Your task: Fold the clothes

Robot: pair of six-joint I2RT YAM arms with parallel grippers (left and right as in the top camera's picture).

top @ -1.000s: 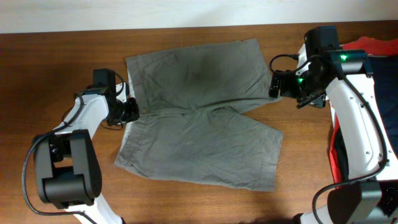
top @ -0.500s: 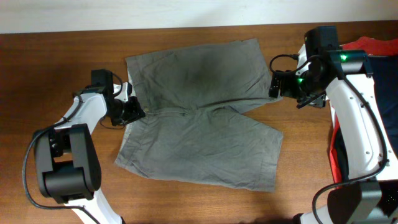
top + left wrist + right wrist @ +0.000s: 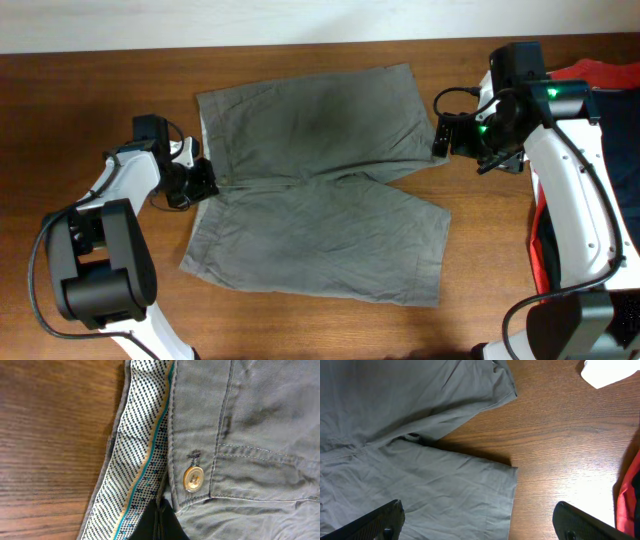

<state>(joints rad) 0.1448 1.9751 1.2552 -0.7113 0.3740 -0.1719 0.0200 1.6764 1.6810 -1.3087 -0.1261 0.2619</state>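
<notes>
The grey-olive shorts (image 3: 320, 190) lie spread flat on the wooden table, waistband to the left, both legs pointing right. My left gripper (image 3: 203, 181) is shut on the waistband edge by the fly. In the left wrist view the dark fingers (image 3: 159, 522) pinch the cloth just below the brass button (image 3: 193, 479), next to the dotted waistband lining (image 3: 145, 445). My right gripper (image 3: 445, 140) is open and empty, raised beside the upper leg's hem; its fingertips (image 3: 387, 520) frame the lower leg's hem (image 3: 512, 495).
Red-orange (image 3: 600, 72), navy (image 3: 625, 150) and white garments are piled at the right table edge behind the right arm. A white cloth corner (image 3: 607, 372) and a red edge (image 3: 630, 500) show in the right wrist view. Bare wood (image 3: 90, 120) lies left of the shorts.
My left gripper has pulled the waistband to the left, and the shorts have slid a little left with it. The right arm has not moved.
</notes>
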